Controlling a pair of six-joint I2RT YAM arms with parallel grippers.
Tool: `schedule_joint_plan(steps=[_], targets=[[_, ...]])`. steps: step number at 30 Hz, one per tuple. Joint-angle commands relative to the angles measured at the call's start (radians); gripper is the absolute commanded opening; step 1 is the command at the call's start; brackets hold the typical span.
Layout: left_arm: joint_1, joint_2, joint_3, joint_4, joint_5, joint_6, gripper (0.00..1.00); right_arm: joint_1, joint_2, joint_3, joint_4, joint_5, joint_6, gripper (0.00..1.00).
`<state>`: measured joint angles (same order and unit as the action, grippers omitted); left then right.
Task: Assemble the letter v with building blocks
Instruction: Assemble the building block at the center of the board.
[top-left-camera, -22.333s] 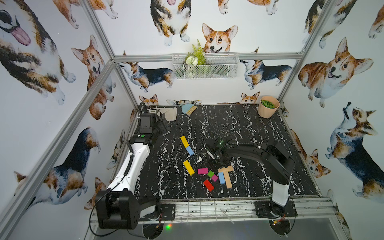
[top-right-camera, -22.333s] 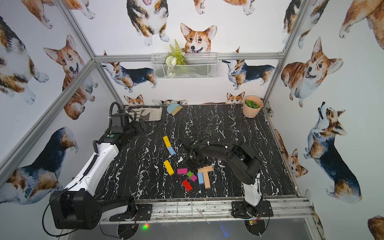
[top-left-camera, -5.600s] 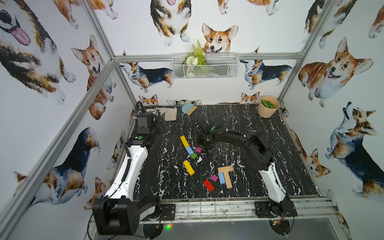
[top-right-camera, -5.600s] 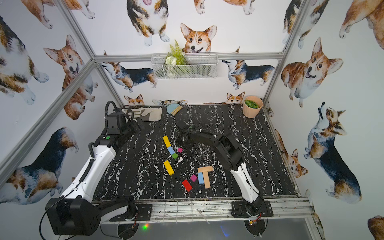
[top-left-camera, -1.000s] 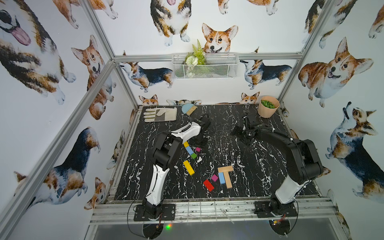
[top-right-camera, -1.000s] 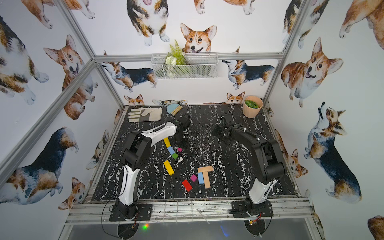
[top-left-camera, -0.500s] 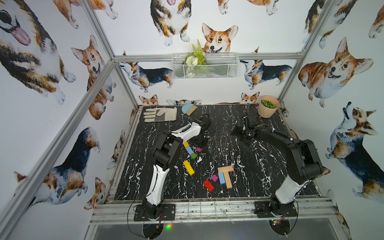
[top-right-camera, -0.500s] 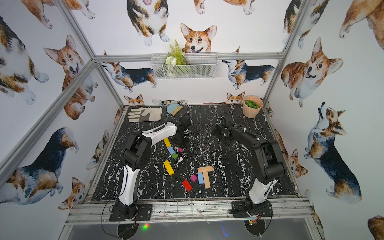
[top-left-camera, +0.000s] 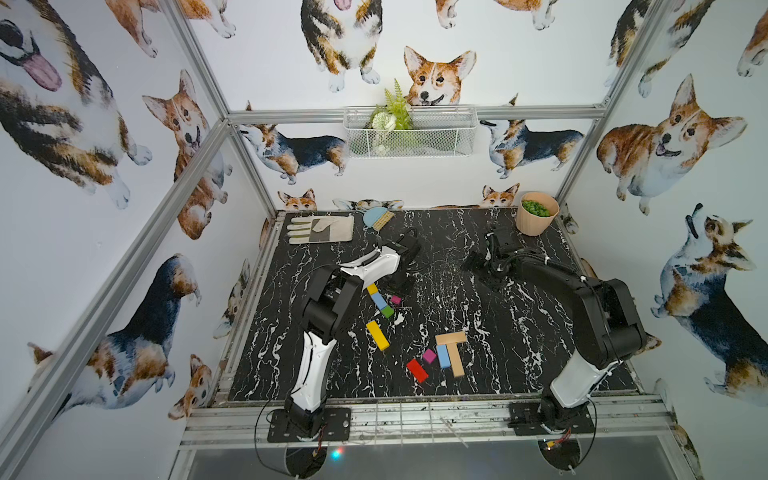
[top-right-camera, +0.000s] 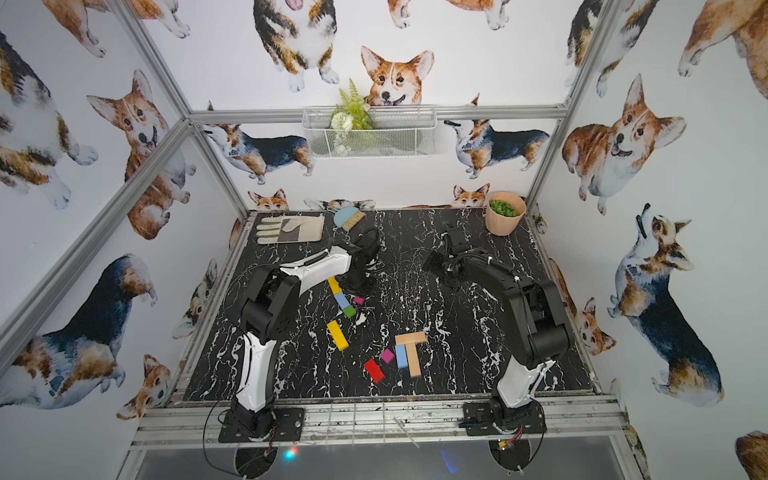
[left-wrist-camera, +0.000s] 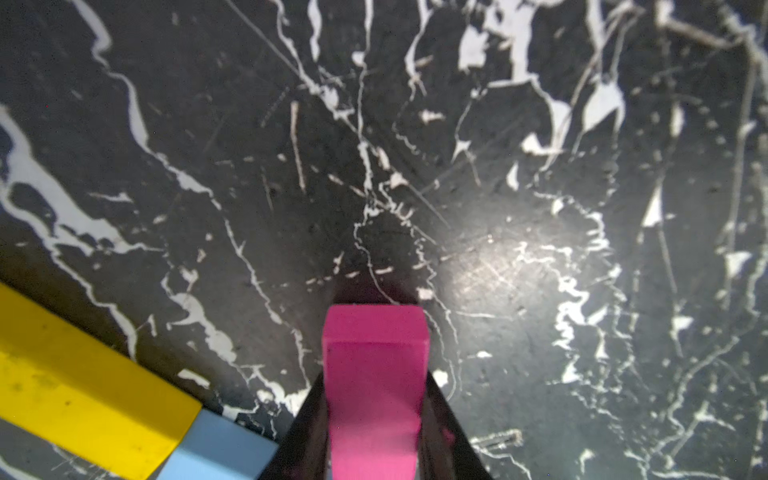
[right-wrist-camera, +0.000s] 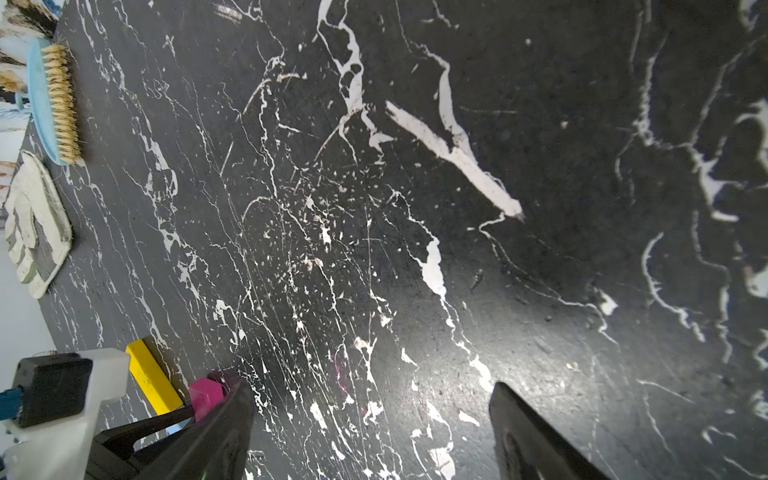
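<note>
- My left arm (top-left-camera: 328, 307) is folded at the elbow, with the forearm reaching away from its base and the wrist tipped down.
- My left gripper (left-wrist-camera: 376, 415) is clamped on a magenta block (left-wrist-camera: 374, 332).
- My right arm (top-left-camera: 582, 291) stretches far forward.
- My right gripper (right-wrist-camera: 374, 424) has its jaws spread wide, with nothing between them.

Wide bare stretch of table (top-left-camera: 519, 332) through the middle and right. Hemmed at left by a slanted row of blocks (top-left-camera: 378, 300) and a loose yellow bar (top-left-camera: 377, 335); near the front, a block cluster (top-left-camera: 444, 356) (tan, blue, magenta, red). Along the far edge: glove (top-left-camera: 320, 229), brush (top-left-camera: 376, 217), pot (top-left-camera: 536, 218).
</note>
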<state>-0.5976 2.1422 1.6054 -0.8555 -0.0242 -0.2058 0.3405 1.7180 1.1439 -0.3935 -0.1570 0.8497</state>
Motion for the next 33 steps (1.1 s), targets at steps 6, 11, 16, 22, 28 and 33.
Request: schedule_joint_plan(steps=[6,11,16,22,28,33], targets=[[-0.001,-0.018,-0.049,-0.042,-0.036,0.014,0.32,0.002,-0.004,0.002,0.022,0.002,0.024,0.89],[-0.001,-0.031,-0.074,-0.04,-0.047,0.016,0.31,0.002,-0.006,-0.001,0.021,0.005,0.025,0.89],[-0.002,-0.038,-0.073,-0.04,-0.044,0.018,0.31,0.002,-0.007,0.001,0.019,0.002,0.026,0.89],[-0.008,-0.041,-0.076,-0.041,-0.04,0.019,0.31,0.002,-0.011,-0.003,0.019,0.004,0.028,0.89],[-0.019,-0.041,-0.08,-0.041,-0.042,0.02,0.31,0.002,-0.011,-0.006,0.019,0.004,0.029,0.89],[-0.025,-0.045,-0.087,-0.04,-0.045,0.019,0.3,0.002,-0.011,-0.007,0.02,0.005,0.031,0.89]])
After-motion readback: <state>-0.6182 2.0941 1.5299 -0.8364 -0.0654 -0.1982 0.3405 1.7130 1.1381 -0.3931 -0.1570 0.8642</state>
